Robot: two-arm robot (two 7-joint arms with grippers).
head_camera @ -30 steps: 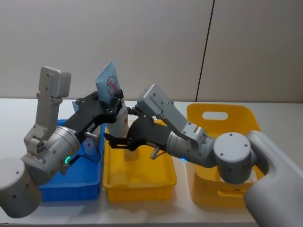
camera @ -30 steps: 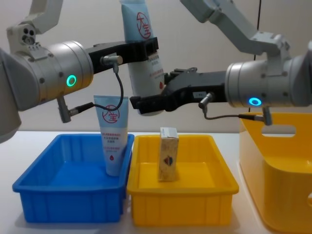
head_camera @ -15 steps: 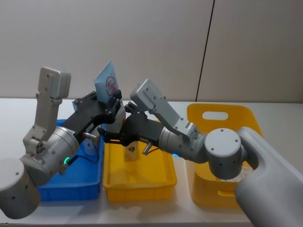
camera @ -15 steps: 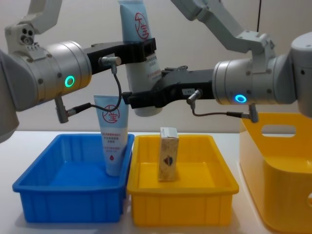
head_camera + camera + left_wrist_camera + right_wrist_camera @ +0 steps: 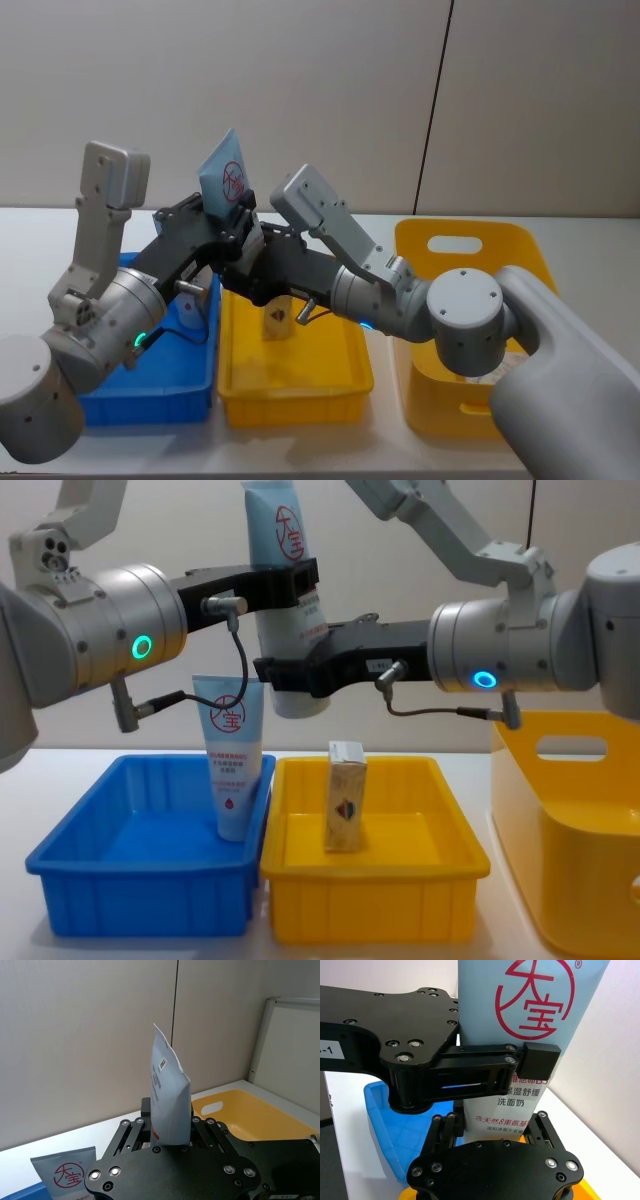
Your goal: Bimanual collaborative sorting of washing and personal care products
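Mid-handover above the trays: my left gripper [image 5: 290, 580] is clamped on the upper part of a white squeeze tube [image 5: 287, 610], held upright so my right gripper [image 5: 290, 672] can take its lower end, where those jaws are now closing on it. Below, a second tube [image 5: 232, 770] leans in the blue tray [image 5: 140, 880]; a cream carton [image 5: 345, 796] stands in the yellow tray [image 5: 375, 885], well beneath the exchange.
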